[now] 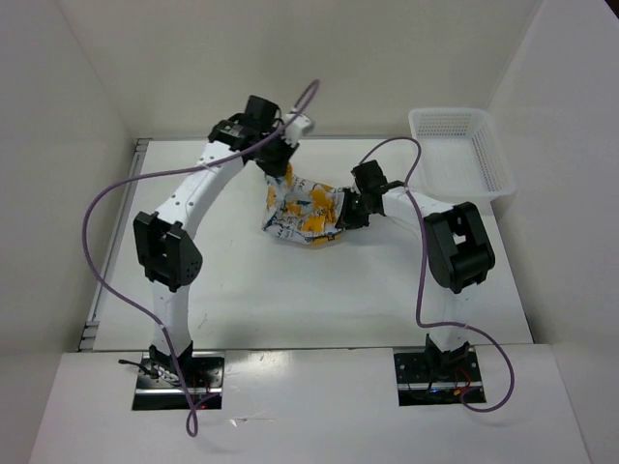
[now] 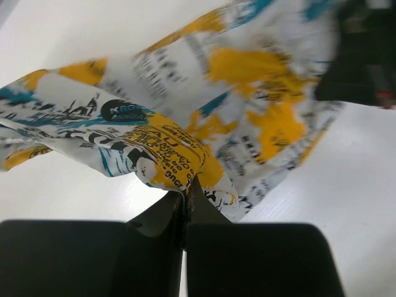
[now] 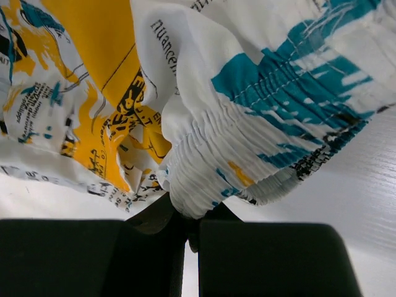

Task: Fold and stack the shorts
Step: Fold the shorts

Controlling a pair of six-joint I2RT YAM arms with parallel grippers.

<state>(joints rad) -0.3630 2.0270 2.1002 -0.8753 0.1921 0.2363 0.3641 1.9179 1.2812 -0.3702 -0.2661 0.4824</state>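
- The shorts [image 1: 305,213] sit bunched at the middle of the bench [image 1: 242,290], between both arms.
- The left hand [image 2: 185,201] is clenched on a printed fold.
- The right hand [image 3: 190,216] is clenched on the gathered waistband.

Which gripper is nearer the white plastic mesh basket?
Right. The right gripper pinches the printed white fabric shorts at mid-table, left of the white plastic mesh basket; the left gripper pinches the shorts' other side, farther left of it.

On the shorts [image 3: 185,93], "nuance…" is showing at the upper middle of the right wrist view; a black oval badge [image 2: 124,111] is reading "KRO…" left of centre in the left wrist view.
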